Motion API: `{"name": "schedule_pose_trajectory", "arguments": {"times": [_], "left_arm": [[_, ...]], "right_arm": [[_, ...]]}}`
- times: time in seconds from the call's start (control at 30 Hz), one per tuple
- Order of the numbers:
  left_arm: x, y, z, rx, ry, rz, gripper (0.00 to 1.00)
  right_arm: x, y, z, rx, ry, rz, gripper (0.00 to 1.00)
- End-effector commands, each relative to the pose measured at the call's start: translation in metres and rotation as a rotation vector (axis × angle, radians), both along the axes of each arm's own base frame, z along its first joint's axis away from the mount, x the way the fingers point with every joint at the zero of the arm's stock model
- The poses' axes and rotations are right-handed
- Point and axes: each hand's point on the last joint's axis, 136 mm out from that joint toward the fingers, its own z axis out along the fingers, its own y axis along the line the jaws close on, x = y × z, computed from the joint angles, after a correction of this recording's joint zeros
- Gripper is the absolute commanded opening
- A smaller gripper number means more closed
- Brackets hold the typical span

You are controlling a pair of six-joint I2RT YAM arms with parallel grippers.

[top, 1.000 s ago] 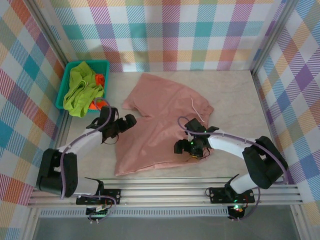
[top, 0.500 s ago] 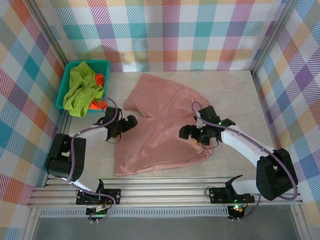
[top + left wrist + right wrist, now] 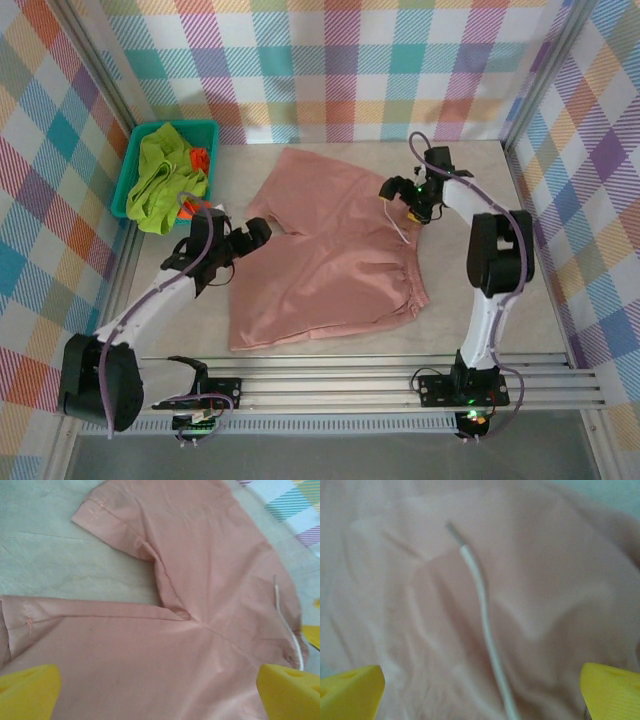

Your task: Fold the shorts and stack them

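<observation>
A teal basket (image 3: pixel 213 150) sits at the far left corner of the counter (image 3: pixel 470 300). The green shorts (image 3: pixel 158 178) fill most of it, bunched up and hanging over its near rim. The orange shorts (image 3: pixel 200 158) lie tucked under them, showing at the right side and again at the near corner.

The pink shorts (image 3: pixel 330 250) lie spread flat in the middle of the counter, well apart from the basket, with the 2 legs pointing left and the waist to the right. The white drawstring (image 3: pixel 397 225) lies loose on the cloth near the waist.

The left claw (image 3: pixel 255 235) sits at the left edge of the pink shorts, by the notch between the 2 legs. In its wrist view the 2 yellow fingers (image 3: pixel 30 692) are spread wide and released, with the crotch seam ahead between them.

The right claw (image 3: pixel 395 192) is at the far right corner of the pink shorts, over the waist. In its wrist view its fingers (image 3: pixel 350 692) are also spread and released, with the drawstring running over the cloth between them. The left claw does not touch the cloth; whether the right claw touches it cannot be told.
</observation>
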Motion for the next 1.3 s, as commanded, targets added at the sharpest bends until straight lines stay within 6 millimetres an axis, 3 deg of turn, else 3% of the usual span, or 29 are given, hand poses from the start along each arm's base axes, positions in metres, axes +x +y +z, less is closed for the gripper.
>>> {"name": "schedule_pose_trajectory", "arguments": {"times": [0.0, 0.17, 0.33, 0.47, 0.6, 0.73, 0.83, 0.93, 1.1, 1.27], "left_arm": [[-0.025, 0.001, -0.011, -0.014, 0.079, 0.012, 1.0], [-0.044, 0.008, -0.019, -0.016, 0.15, 0.059, 1.0], [-0.057, 0.007, -0.03, -0.023, 0.206, 0.097, 1.0], [-0.078, 0.005, -0.04, 0.006, 0.259, 0.149, 1.0], [-0.105, 0.001, -0.052, -0.008, 0.316, 0.201, 1.0], [-0.14, -0.001, -0.067, 0.01, 0.379, 0.229, 1.0], [-0.165, 0.005, -0.075, 0.036, 0.434, 0.259, 0.99], [-0.183, 0.009, -0.083, 0.033, 0.486, 0.273, 0.95], [-0.197, -0.008, -0.099, -0.067, 0.559, 0.247, 0.88], [-0.208, -0.01, -0.11, -0.084, 0.627, 0.261, 0.79]], "right_arm": [[0.007, -0.009, -0.027, -0.027, 0.074, -0.005, 1.0], [0.031, -0.02, -0.047, -0.048, 0.107, -0.019, 1.0], [0.063, -0.029, -0.046, -0.043, 0.101, -0.043, 1.0], [0.082, -0.027, -0.017, 0.005, 0.026, -0.041, 0.99], [0.076, -0.02, 0.037, 0.061, -0.117, -0.041, 0.99], [0.043, -0.025, 0.089, 0.047, -0.257, -0.045, 1.0], [0.007, -0.032, 0.107, 0.009, -0.302, -0.046, 1.0], [-0.031, -0.042, 0.113, -0.029, -0.331, -0.071, 1.0], [-0.095, -0.053, 0.105, -0.05, -0.339, -0.111, 1.0], [-0.138, -0.057, 0.101, -0.07, -0.322, -0.113, 1.0]]}}
